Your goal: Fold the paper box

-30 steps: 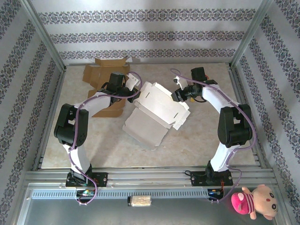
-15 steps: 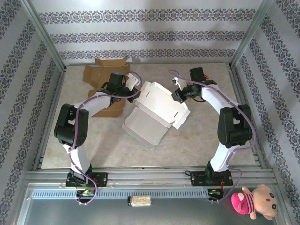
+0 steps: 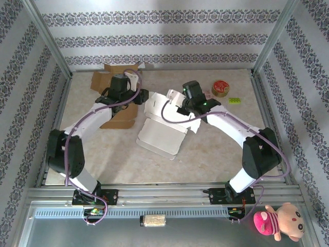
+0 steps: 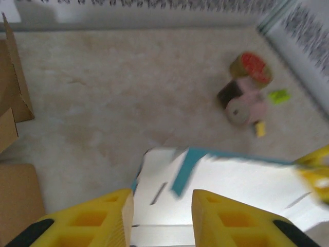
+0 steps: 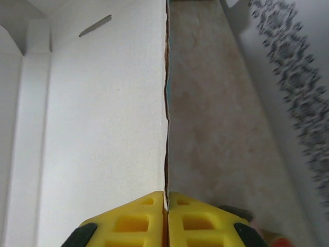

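1. At the far left of the tabletop [image 3: 103, 154] lies a brown cardboard box [image 3: 114, 85], opened out. I judge it to be no part of this job.
2. The left tool [image 4: 160, 203] hangs over the left end of the paper box [image 3: 160, 135]. Its fingers [image 4: 221, 216] stand partly apart with nothing between them, and a white panel lies below the gap.
3. The paper box sits mid-tabletop between the two tools. One broad panel lies flat on the near side, and the far panels are raised.
4. The right tool [image 5: 166, 198] is pinched fully closed on the thin edge of a raised white panel.
5. The fold looks only part done: one wall is held up and the others are loose. The next move calls for the left tool to come down on the opposite flap and close or press while the right one opens and lets go of the wall. Pulling too hard could crease the thin card.
6. At the far right a round tin [image 3: 221, 87] and a small green piece [image 3: 234, 100] lie well apart from the work.
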Robot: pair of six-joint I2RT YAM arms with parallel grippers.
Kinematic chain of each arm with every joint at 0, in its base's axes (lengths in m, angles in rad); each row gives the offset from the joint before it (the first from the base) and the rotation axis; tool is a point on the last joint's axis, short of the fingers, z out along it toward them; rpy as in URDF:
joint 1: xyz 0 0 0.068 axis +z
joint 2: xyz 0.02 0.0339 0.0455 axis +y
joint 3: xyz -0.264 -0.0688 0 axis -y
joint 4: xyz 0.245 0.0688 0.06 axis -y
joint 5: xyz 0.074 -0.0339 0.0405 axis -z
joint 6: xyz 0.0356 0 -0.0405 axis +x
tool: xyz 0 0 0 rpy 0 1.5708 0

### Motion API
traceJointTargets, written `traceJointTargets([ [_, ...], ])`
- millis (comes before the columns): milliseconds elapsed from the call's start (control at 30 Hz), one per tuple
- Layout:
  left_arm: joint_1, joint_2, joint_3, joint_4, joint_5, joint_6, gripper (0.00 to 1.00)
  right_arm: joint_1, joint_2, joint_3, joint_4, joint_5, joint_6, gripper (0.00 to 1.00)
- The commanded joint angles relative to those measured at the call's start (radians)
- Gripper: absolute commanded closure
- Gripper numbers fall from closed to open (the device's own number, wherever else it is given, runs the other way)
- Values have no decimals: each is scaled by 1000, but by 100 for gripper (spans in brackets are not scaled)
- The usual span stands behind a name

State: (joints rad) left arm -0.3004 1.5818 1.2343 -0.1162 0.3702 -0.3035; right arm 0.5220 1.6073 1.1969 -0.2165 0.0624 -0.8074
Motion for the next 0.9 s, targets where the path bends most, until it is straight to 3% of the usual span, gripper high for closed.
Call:
traceJointTargets([
  [0,34,-47,-51,-18,47,-316,65,31,-37,-60,204,215,-212,90],
  [133,91,-43,-89,79,190,-510,65,82,-61,-142,361,274,-376,89],
  [300,92,4,-64,136,296,-589,64,122,-69,-228,565,311,-506,89],
  [500,83,19,-84,241,269,-644,54,140,-54,-256,665,317,-553,87],
  [667,73,84,-69,289,287,-656,61,156,-52,-271,678,296,-556,88],
  [867,43,140,-39,309,311,-646,62,161,-47,-275,680,293,-552,87],
])
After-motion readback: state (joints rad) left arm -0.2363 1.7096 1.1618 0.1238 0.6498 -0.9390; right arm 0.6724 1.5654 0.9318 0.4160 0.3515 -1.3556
